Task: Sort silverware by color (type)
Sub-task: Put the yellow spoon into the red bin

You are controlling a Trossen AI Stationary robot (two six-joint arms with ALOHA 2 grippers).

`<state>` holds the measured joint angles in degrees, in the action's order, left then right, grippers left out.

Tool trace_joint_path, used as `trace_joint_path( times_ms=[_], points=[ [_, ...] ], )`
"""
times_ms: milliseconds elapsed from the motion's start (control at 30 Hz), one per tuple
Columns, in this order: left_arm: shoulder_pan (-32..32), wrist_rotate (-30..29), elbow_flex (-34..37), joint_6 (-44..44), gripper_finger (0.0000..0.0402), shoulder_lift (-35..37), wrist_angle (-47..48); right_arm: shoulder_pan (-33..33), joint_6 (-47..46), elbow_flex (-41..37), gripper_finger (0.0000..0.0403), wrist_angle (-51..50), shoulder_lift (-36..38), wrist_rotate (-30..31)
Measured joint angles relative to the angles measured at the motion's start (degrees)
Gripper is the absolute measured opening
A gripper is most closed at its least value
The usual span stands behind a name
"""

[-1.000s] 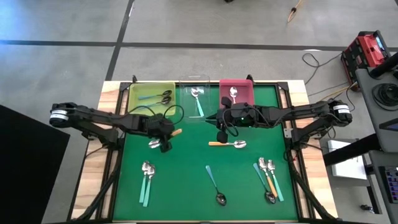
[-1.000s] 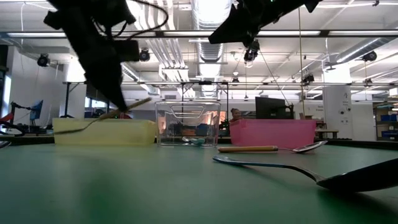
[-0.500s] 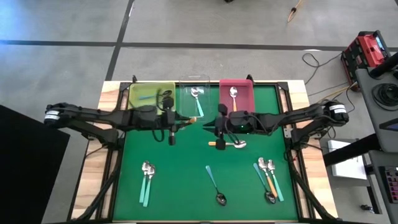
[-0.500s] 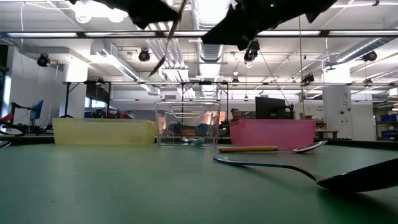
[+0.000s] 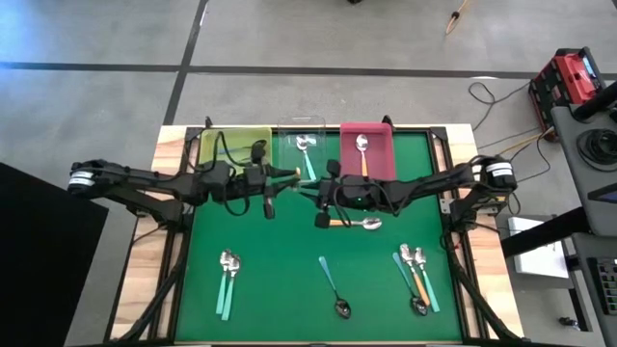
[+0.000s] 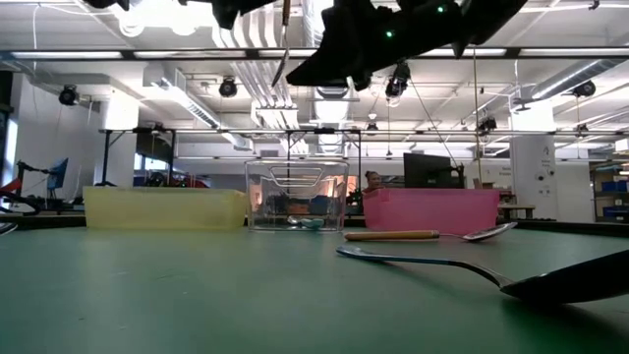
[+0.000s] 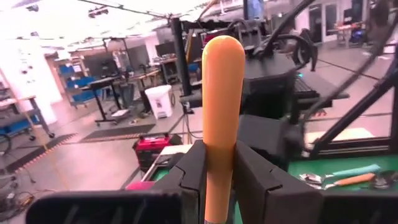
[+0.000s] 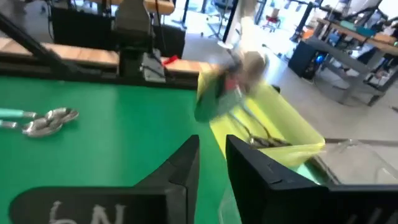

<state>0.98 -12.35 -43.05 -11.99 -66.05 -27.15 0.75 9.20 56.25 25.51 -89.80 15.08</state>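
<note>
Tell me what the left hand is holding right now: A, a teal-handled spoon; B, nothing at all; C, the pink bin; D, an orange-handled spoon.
D: in the left wrist view the left hand has its fingers pressed against both sides of an orange-handled spoon, whose handle sticks up between them.

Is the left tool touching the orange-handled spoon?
Touching. The left wrist view shows the left tool clamped on both sides of the orange-handled spoon.
</note>
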Motion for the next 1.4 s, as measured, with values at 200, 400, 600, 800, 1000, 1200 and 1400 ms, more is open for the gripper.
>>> trace_joint_path(
  times_ms=[200, 400, 600, 800, 1000, 1200, 1400],
  points=[
    [0.01, -4.64, 0.17, 0.00, 0.0038, 0.57, 0.41, 0.00, 0.96, 0.76, 0.0108, -0.60, 0.39, 2.29],
    [0.01, -4.69, 2.99, -0.91, 0.0038, 1.88, -5.53, 0.11, 2.09, 0.76, 0.0150, -1.68, 2.15, 6.01],
    [0.01, -4.68, 9.74, -1.40, 0.0038, 2.56, -20.56, 0.11, 0.39, 0.78, 0.0183, -2.02, 2.36, 5.96],
    [0.01, -2.69, 16.83, -2.12, 0.0038, 2.54, -37.63, 0.11, -0.71, 0.76, 0.0186, 0.90, 0.82, 5.55],
    [0.01, -1.65, 20.06, -2.11, 0.0038, 2.54, -45.98, 0.11, -0.99, 0.76, 0.0186, 8.48, -3.14, 5.52],
    [0.01, -1.65, 20.20, -1.92, 0.0038, 1.83, -46.18, 0.11, -0.03, 0.76, 0.0186, 20.31, -6.78, 5.52],
    [-0.01, -1.84, 20.01, -1.28, 0.0038, 0.29, -46.87, -0.46, 0.73, 2.72, 0.0186, 23.24, -8.76, 5.77]
  ],
)
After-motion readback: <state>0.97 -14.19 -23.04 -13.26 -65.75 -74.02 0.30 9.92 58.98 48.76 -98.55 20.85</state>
